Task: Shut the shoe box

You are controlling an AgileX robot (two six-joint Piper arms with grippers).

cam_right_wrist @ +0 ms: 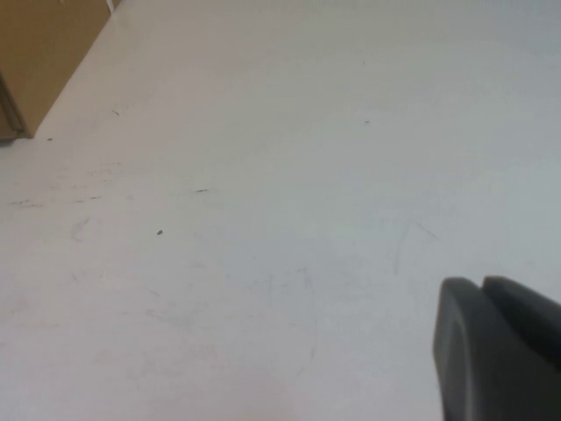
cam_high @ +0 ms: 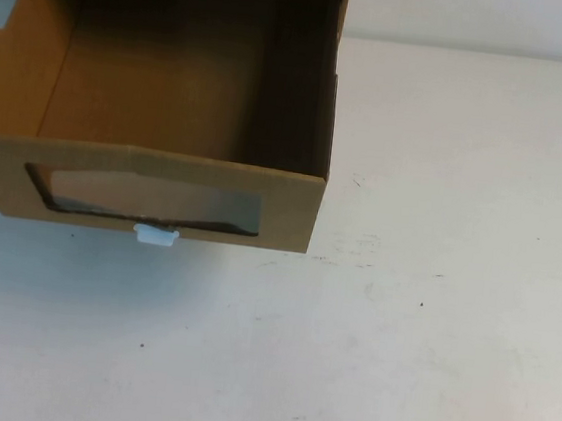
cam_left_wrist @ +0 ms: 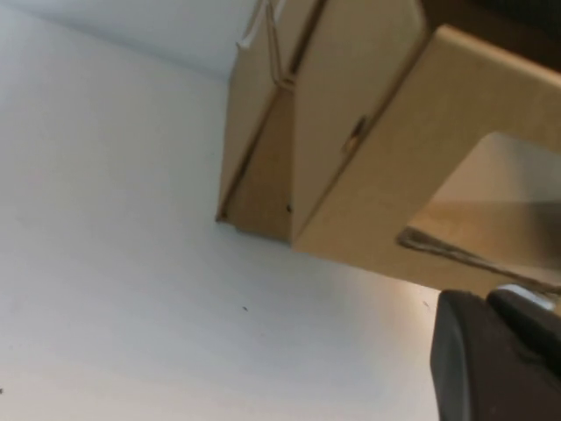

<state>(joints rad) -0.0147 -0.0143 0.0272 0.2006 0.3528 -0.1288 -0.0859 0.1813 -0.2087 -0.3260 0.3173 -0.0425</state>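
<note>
High view has the shoe box [cam_high: 171,108] sitting pulled open at upper left on the table [cam_high: 431,317], while the left gripper [cam_left_wrist: 500,360] and right gripper [cam_right_wrist: 500,351] only peek into their wrist views.

White table [cam_high: 431,317] under me, scuffed, few dark specks. 1 brown cardboard shoe box [cam_high: 162,193] rests on it, far left, lid open.
</note>
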